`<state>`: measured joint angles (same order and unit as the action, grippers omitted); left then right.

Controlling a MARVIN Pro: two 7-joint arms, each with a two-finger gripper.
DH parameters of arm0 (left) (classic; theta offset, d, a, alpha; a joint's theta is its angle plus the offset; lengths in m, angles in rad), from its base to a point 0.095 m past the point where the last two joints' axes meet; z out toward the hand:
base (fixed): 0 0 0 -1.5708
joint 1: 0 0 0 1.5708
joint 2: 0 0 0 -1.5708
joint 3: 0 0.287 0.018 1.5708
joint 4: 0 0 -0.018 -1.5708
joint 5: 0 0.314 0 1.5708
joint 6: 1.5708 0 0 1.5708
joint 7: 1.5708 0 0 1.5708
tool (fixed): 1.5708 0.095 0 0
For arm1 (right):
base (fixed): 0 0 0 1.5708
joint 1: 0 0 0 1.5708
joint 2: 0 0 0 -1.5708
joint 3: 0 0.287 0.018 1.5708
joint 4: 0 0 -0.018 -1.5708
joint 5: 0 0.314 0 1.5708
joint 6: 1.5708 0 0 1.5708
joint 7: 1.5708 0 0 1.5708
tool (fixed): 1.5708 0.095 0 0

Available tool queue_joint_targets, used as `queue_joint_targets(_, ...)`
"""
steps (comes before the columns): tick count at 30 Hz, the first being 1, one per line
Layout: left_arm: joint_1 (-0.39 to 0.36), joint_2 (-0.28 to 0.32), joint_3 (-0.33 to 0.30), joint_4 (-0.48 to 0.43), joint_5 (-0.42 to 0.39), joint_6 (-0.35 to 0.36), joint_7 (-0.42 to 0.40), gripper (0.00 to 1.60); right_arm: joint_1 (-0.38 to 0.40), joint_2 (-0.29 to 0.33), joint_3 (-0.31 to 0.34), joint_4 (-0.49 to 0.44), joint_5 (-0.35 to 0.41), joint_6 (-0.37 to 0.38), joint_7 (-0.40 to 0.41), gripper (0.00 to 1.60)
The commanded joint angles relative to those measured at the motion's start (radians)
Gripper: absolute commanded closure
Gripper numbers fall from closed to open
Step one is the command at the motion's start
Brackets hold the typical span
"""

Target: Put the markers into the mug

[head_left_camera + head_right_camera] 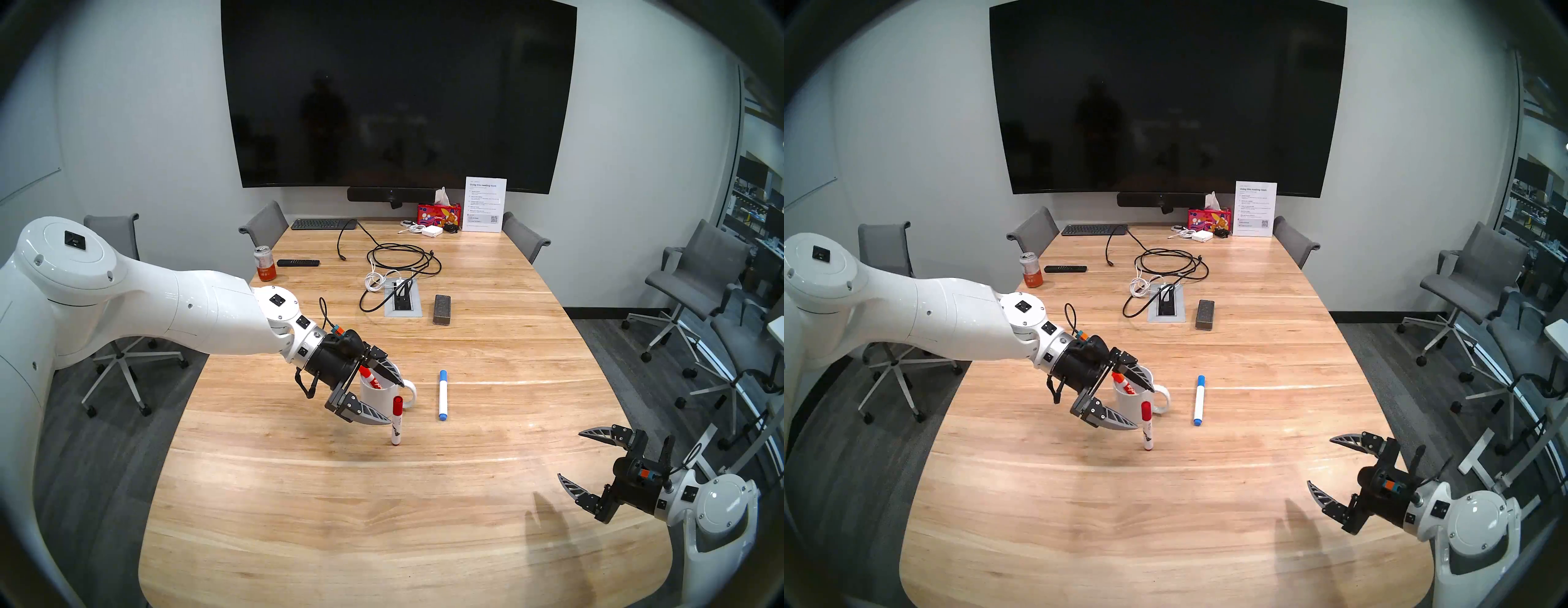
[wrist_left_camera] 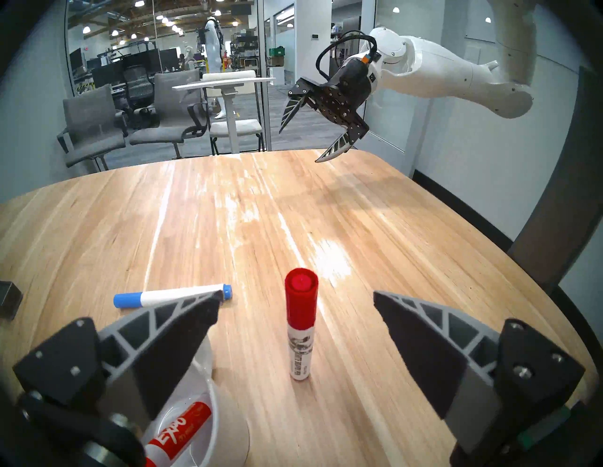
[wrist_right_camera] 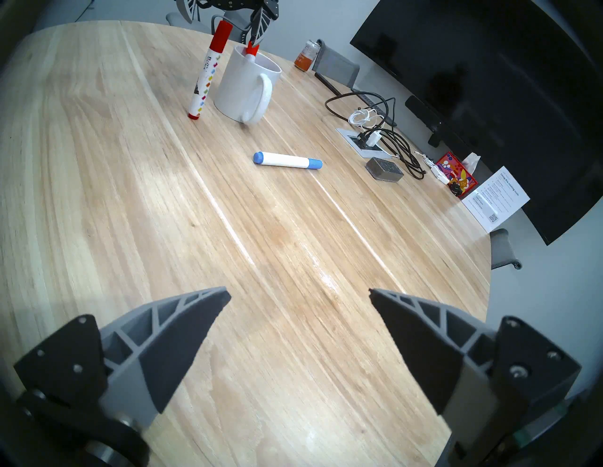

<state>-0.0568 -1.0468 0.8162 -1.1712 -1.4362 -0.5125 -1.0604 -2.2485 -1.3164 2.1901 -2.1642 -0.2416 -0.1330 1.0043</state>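
Left gripper (image 1: 384, 392) fingers spread around upright red-capped marker (image 1: 397, 421) (untouched); right gripper (image 1: 573, 458) fingers spread, empty.

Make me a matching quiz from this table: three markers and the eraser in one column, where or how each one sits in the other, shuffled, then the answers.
Things:
1. red Expo marker
2. other red marker
3. blue marker
4. eraser

States:
A. lying flat, right of the mug
B. standing upright on the table
C. inside the mug
D. beside the power outlet

Pairs: 1-C, 2-B, 3-A, 4-D
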Motion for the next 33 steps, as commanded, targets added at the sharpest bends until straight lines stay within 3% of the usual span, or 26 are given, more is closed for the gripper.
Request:
queue_joint_targets(1,-0.003,-0.010,-0.011,0.000,-0.005,-0.003,-0.001,0.00,0.003,0.002,0.000,-0.014,0.004,0.002,0.003,0.00)
queue_joint_targets(24,0.016,-0.050,-0.015,0.016,-0.010,-0.006,-0.007,0.00,0.003,0.002,0.000,-0.014,0.004,0.002,0.003,0.00)
queue_joint_targets(25,0.016,-0.050,-0.014,0.017,-0.010,-0.006,-0.008,0.36,0.003,0.002,0.000,-0.014,0.004,0.002,0.003,0.00)
queue_joint_targets(26,0.017,-0.051,-0.014,0.018,-0.010,-0.006,-0.009,0.95,0.003,0.002,0.000,-0.014,0.004,0.002,0.003,0.00)
queue_joint_targets(27,0.017,-0.051,-0.013,0.018,-0.010,-0.007,-0.009,1.40,0.003,0.002,0.000,-0.014,0.004,0.002,0.003,0.00)
queue_joint_targets(28,0.018,-0.051,-0.013,0.019,-0.009,-0.008,-0.010,1.60,0.003,0.002,0.000,-0.014,0.004,0.002,0.003,0.00)
queue_joint_targets(33,0.021,-0.049,-0.011,0.021,-0.008,-0.019,-0.015,1.60,0.003,0.002,0.000,-0.014,0.004,0.002,0.003,0.00)
